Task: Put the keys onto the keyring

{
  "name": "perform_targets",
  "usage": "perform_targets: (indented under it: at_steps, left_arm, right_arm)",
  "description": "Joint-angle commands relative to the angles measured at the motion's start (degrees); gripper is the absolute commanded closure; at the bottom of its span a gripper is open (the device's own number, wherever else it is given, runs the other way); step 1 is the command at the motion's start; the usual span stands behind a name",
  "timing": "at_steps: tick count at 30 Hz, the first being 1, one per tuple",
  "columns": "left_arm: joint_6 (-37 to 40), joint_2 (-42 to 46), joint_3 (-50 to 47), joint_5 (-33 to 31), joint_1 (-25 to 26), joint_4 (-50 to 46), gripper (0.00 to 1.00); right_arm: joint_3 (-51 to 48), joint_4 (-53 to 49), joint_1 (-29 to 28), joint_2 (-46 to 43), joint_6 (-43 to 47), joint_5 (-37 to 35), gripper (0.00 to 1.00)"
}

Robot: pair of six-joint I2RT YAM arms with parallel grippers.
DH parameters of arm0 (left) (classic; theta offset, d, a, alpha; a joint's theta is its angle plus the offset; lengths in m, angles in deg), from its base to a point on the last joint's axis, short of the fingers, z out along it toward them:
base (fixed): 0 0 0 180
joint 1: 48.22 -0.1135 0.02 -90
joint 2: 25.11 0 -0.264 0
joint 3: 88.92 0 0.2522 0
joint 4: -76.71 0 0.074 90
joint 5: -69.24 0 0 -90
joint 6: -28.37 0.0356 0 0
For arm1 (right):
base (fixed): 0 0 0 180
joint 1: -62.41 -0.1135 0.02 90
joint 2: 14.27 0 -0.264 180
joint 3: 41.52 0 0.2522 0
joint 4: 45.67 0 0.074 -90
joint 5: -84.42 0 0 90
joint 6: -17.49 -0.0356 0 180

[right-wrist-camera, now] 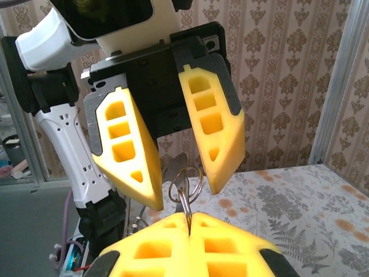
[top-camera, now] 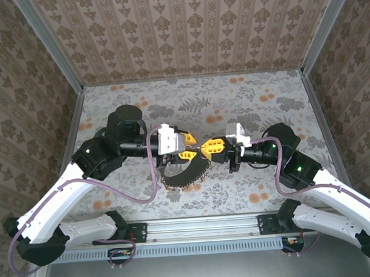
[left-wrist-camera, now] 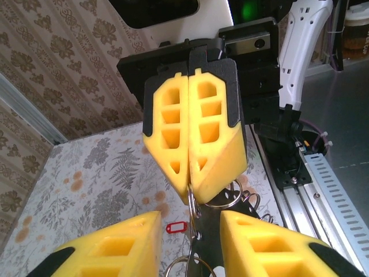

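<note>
Your right gripper (left-wrist-camera: 189, 186) is clamped tight on the keyring (top-camera: 186, 174), pinching it by one small silvery ring (right-wrist-camera: 185, 183) that stands up out of the closed yellow tips. I'd judge that a sensible hold, because it presents the ring edge-on in open air where a key can be threaded. The rest of the keyring is dark and band-like, with more wire rings (left-wrist-camera: 233, 199) along it, and it droops below the two grippers over the flowered table (top-camera: 264, 102). Whether it touches the table you cannot tell from above. Your left gripper (right-wrist-camera: 184, 194) faces the right one nose to nose, both forearms reaching in level toward the middle. Its fingers are parted on either side of the silvery ring and grasp nothing. One red key (left-wrist-camera: 177, 227) tag lies on the table below the meeting point, apart from both grippers — so the left gripper looks free to go and fetch it.
</note>
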Motion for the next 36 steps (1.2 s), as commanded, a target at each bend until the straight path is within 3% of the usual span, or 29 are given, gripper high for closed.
perform_targets:
  at_steps: [1,9,32,33,35,36]
  left_arm:
    - [-0.3,0.2,-0.1,-2.0,0.6,-1.4,0.68]
    - [0.3,-0.1,-0.3,-3.1,1.2,-0.3,0.88]
    - [1.4,-3.8,0.8,-3.2,2.3,-0.7,0.85]
    - [1.5,-4.0,0.8,-3.4,2.3,-0.9,0.86]
    - [1.9,-4.4,1.1,-3.6,2.3,-1.6,1.00]
    - [2.0,-4.5,1.1,-3.6,2.3,-1.7,1.00]
  right_arm:
    - [-0.3,4.6,0.3,-0.7,-1.7,-0.8,1.00]
    - [-0.9,5.7,0.2,-0.7,-2.5,-1.1,1.00]
    - [-0.3,3.6,0.3,0.6,-2.1,-3.7,1.00]
    - [-0.2,3.5,0.3,0.7,-2.0,-3.9,1.00]
    - [-0.1,3.0,0.3,0.8,-1.9,-4.0,1.00]
    - [-0.1,2.9,0.2,0.8,-1.7,-4.1,1.00]
